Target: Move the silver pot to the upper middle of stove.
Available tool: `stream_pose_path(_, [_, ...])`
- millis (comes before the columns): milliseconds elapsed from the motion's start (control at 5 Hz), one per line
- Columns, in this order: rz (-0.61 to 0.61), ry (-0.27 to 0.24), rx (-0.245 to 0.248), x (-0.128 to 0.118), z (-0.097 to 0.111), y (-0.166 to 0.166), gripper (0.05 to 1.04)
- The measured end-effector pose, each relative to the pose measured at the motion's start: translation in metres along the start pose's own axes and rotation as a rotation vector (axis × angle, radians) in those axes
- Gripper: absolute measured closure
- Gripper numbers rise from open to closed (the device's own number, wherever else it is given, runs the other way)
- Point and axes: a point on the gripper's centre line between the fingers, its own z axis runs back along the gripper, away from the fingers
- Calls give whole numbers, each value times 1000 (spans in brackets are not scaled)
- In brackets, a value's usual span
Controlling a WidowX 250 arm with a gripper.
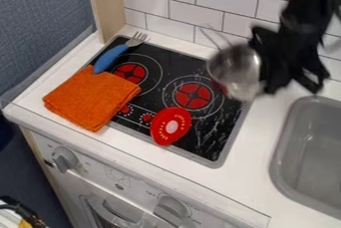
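Silver pot [236, 70] tilted above the stove [208, 141]
The end effector [263, 67] pinches its side, near the gray sink [286, 145]

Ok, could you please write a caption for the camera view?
Gripper holding a silver pot near the stove's back right corner, across from a fork and orange cloth.

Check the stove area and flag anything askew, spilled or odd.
Whitish streaks, perhaps scratches or glare, mark the stove's front right; the orange cloth overlaps its left edge. The silver pot hangs tilted at the gripper.
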Motion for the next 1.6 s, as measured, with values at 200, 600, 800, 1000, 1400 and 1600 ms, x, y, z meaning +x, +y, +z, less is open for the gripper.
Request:
stream_pose_path(200, [80,36,43,-15,-1,32,1003])
stream_pose_path(600, [208,150,77,-43,-35,80,1007])
stream_pose_path(800, [229,193,79,-49,-53,90,1007])
stream_pose_path(1000, [205,205,75,-38,-66,92,1007])
stream_pose_path(1400, [165,218,86,-14,-83,101,1007])
stream_pose_path(1600, [148,221,81,-10,-89,101,987])
